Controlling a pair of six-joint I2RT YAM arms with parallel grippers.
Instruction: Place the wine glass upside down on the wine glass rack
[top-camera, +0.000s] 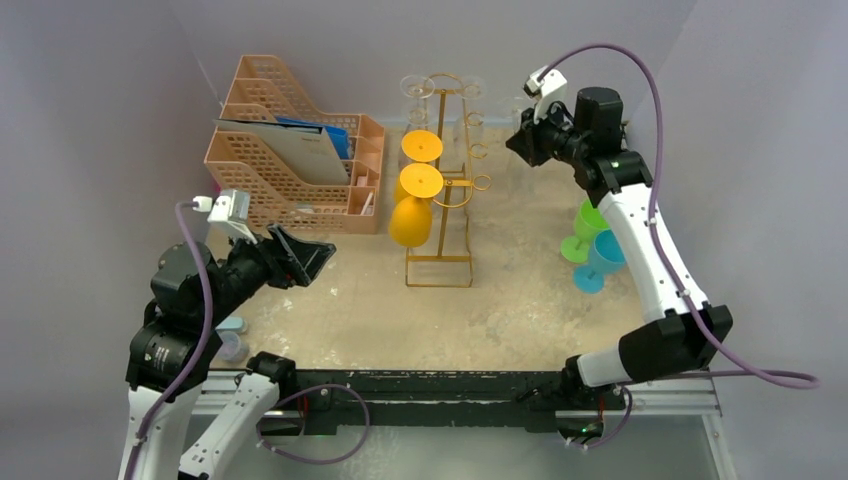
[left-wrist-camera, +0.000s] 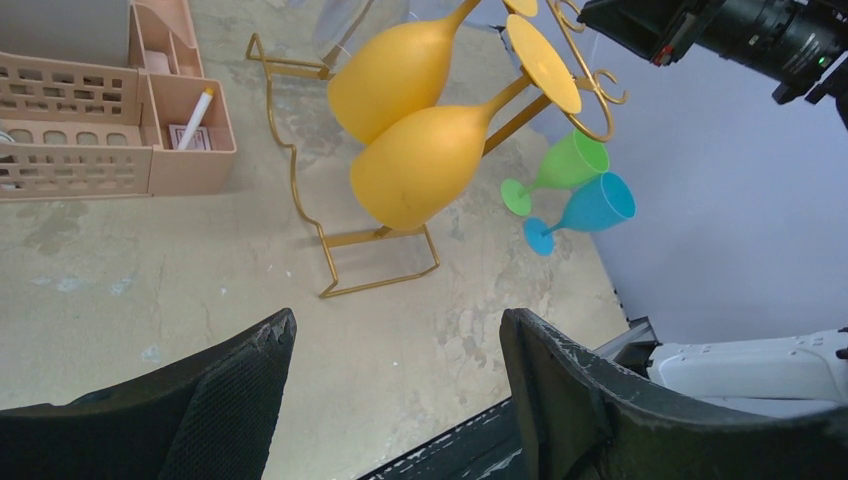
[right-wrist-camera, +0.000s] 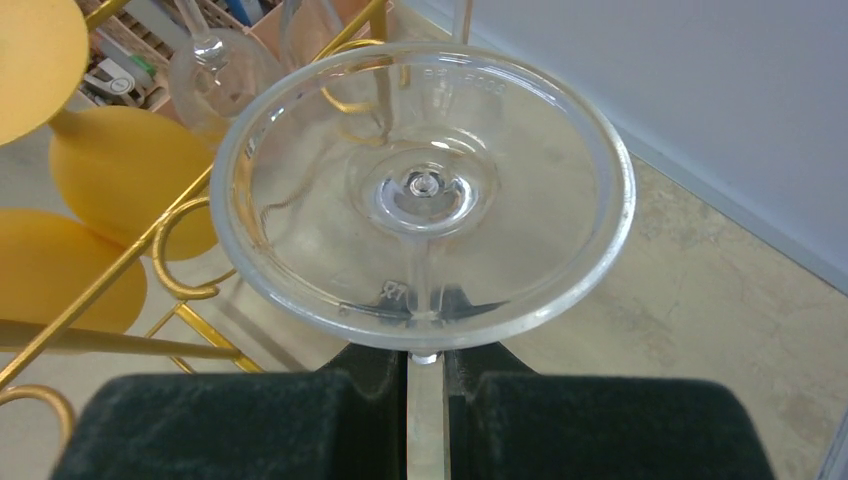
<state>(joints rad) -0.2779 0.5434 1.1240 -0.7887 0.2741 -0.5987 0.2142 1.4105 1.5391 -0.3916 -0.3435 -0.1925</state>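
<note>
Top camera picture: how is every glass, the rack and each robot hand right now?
wine glass rack, upright, carrying glasses.
clear wine glass, upside down, stem pinched, beside the rack.
right gripper, shut on the clear wine glass.
left gripper, open, empty.
yellow glasses, two hanging upside down on the rack.
green glass, standing upright on the table.
blue glass, standing upright beside it.

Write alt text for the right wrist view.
The right arm's black jaws are shut on the stem of a clear wine glass, its round foot facing the camera. The gold wire rack with hanging orange glasses stands to its left.
</note>
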